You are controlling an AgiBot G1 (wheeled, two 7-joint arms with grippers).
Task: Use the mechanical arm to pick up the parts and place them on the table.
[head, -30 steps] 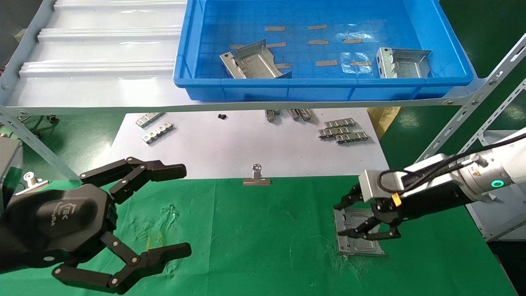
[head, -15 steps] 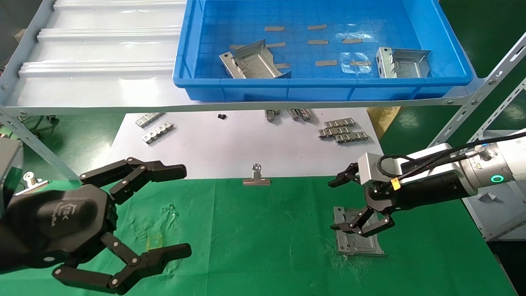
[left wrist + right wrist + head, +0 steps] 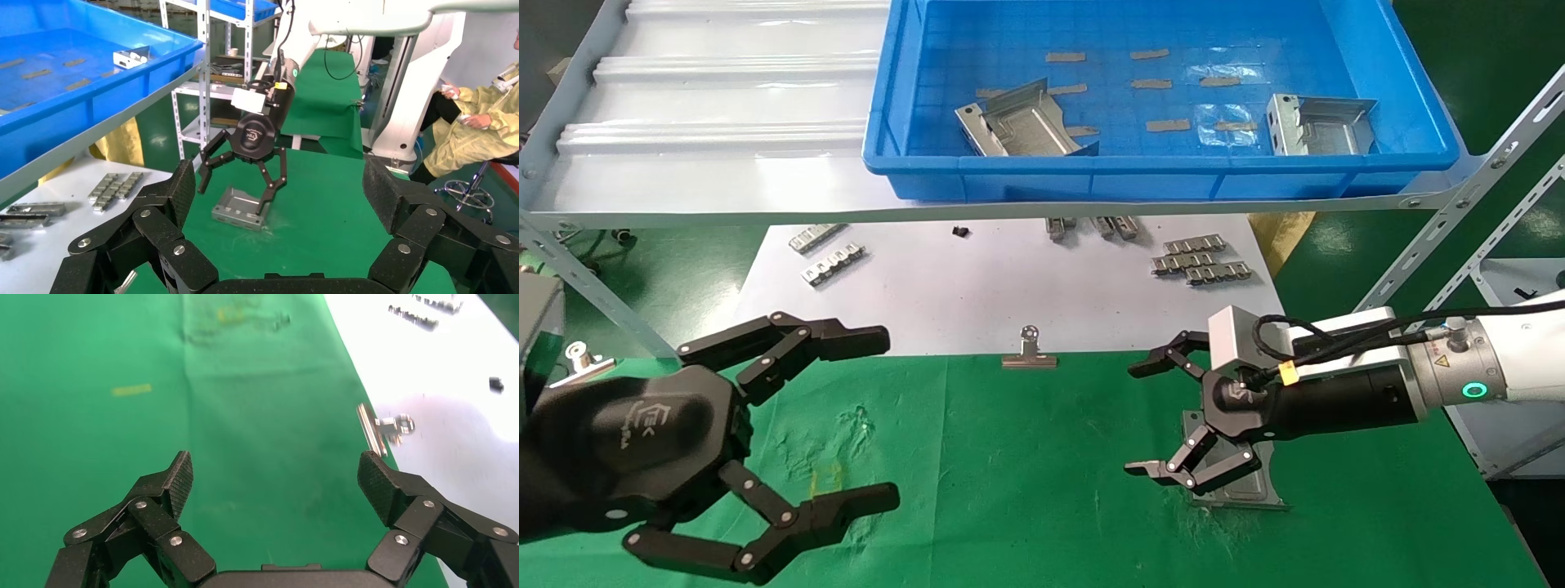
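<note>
Green table (image 3: 1026,457) bore one placed part (image 3: 1242,486) near its right edge. Blue bin (image 3: 911,167) on the far shelf held two parts (image 3: 1021,126) not yet moved. Right gripper (image 3: 1152,416) hovered released over the placed part; left gripper (image 3: 878,412), splayed empty, hung at the near-left corner.

Table (image 3: 1042,490): matt green cloth, creased & scuffed. Part (image 3: 1238,487) on it: bare silver sheet metal, dull sheen; 2 more parts (image 3: 1026,122) of same metal in glossy blue plastic bin (image 3: 1156,175). White sheet (image 3: 977,294) looks like matt paper. Ribbed strips (image 3: 1197,261) & binder clip (image 3: 1030,351): shiny metal. Shelf (image 3: 723,106): pale grey, ridged, smooth w/ gloss. Right gripper (image 3: 1144,418) & left gripper (image 3: 878,418): matt black fingers (image 3: 179,478), pads w/ fine knurled texture. Right arm casing (image 3: 1524,359): smooth white, wrist box silver.
</note>
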